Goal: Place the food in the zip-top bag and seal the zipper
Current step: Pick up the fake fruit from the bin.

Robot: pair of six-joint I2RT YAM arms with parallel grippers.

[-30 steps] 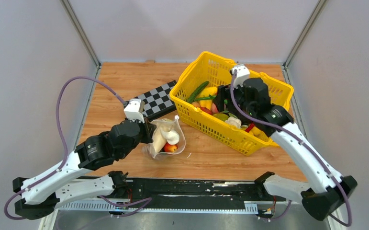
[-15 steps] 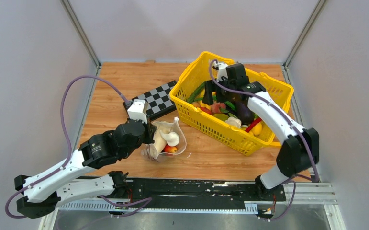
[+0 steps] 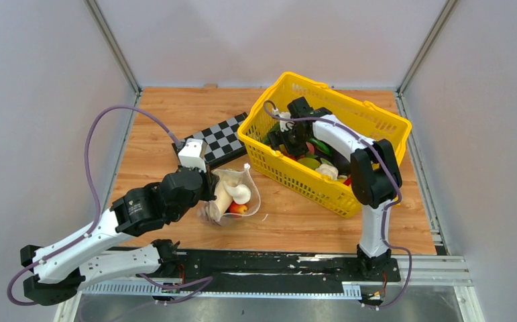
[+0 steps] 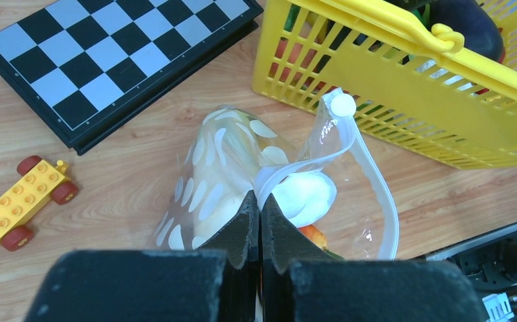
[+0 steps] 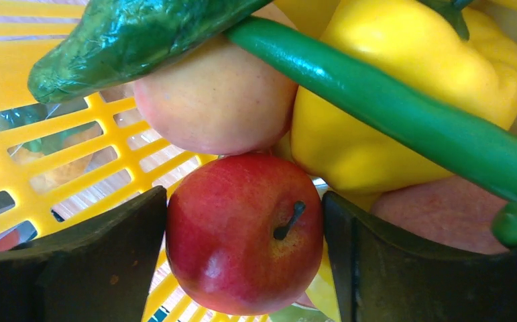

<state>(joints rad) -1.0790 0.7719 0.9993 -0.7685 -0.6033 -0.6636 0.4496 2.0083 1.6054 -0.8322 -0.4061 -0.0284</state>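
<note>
The clear dotted zip-top bag (image 3: 237, 192) (image 4: 218, 157) lies on the table beside the basket, its mouth gaping. My left gripper (image 3: 208, 185) (image 4: 260, 201) is shut on the bag's mouth edge, pinching the zipper (image 4: 376, 188). Inside the bag are a cream-white vegetable (image 4: 306, 194) and an orange-red fruit (image 4: 313, 235). My right gripper (image 3: 283, 138) (image 5: 242, 201) is down in the yellow basket (image 3: 322, 182), open, with a red apple (image 5: 235, 235) between its fingers, which stand close against both its sides. A peach (image 5: 215, 100) lies just beyond the apple.
The basket also holds a yellow pepper (image 5: 403, 80), a long green bean (image 5: 389, 111) and a dark green vegetable (image 5: 128, 40), packed around the apple. A checkerboard (image 3: 218, 141) (image 4: 108, 60) lies behind the bag. A yellow toy car (image 4: 21, 201) sits left of the bag.
The right arm moved a little to the left in the basket and lowered over the red apple, jaws widening. The left gripper kept its pinch on the bag.
</note>
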